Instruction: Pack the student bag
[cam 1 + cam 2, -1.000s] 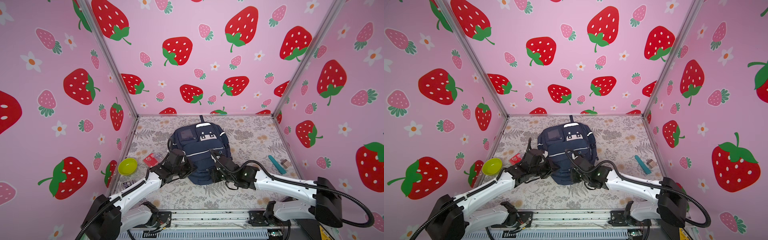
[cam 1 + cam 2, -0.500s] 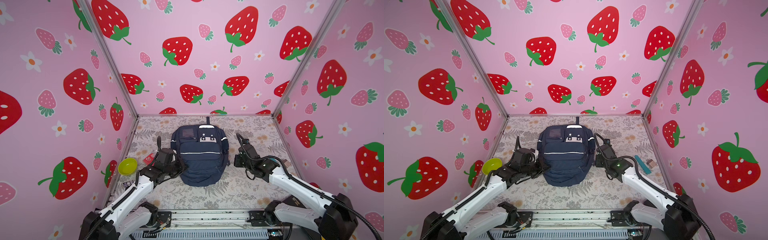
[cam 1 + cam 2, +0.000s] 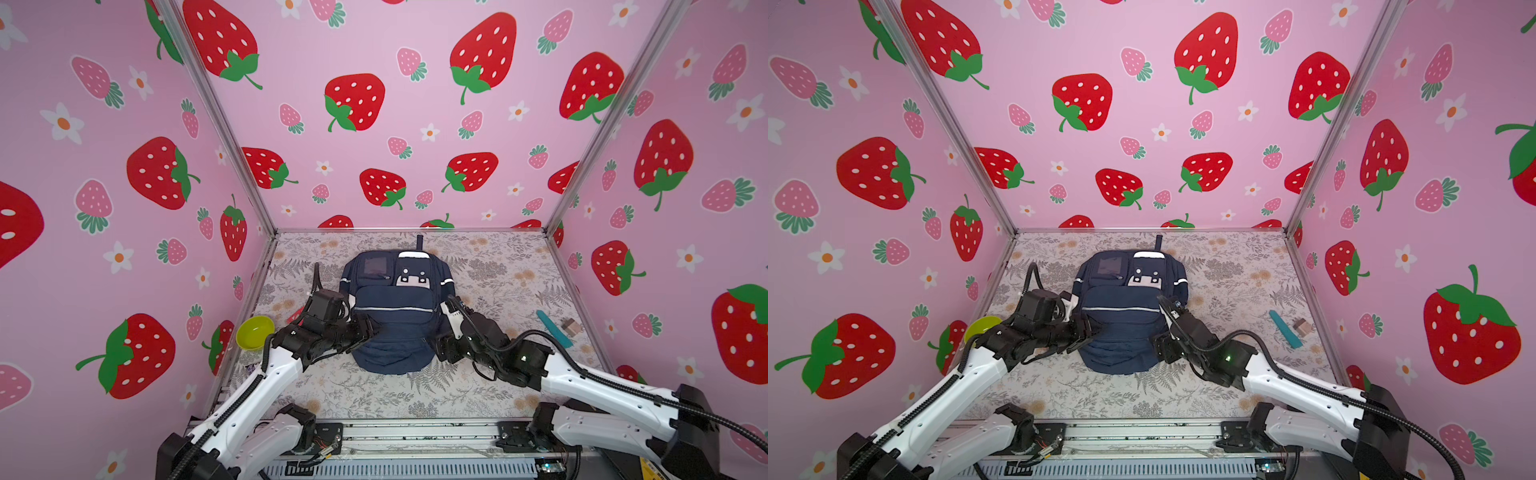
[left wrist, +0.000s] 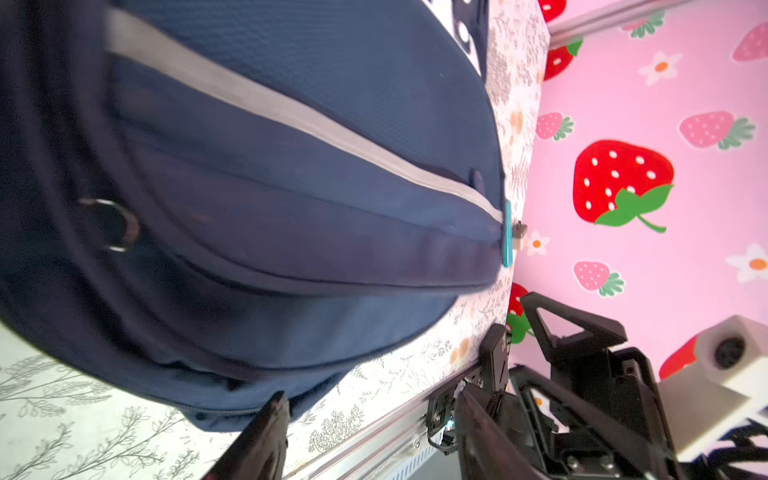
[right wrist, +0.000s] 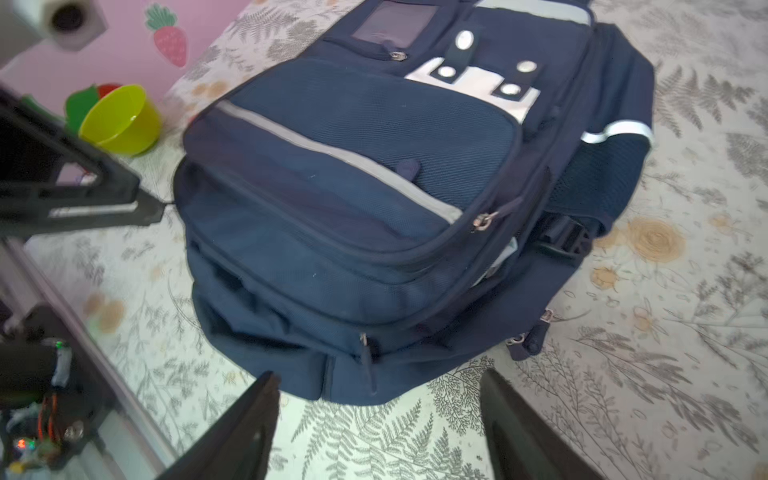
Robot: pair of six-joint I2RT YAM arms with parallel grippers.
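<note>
One student bag (image 3: 395, 309) is lying flat, front up, mid-tabletop (image 3: 374, 399) toward the far edge; its contents are not showing. One yellow-green bowl (image 3: 254, 332) is sitting at the left edge. One teal stick (image 3: 549, 328) and one small block (image 3: 572, 326) are lying near the right edge. Two arms are reaching low from the near edge, flanking the bag's lower end. Left claw (image 4: 372, 411) and right claw (image 5: 378, 399) are both standing apart, gripping nothing

The student bag (image 4: 291, 187), blurred, overruns the left wrist view (the left arm (image 3: 270, 374) half-hides a red item (image 3: 296, 316)).
</note>
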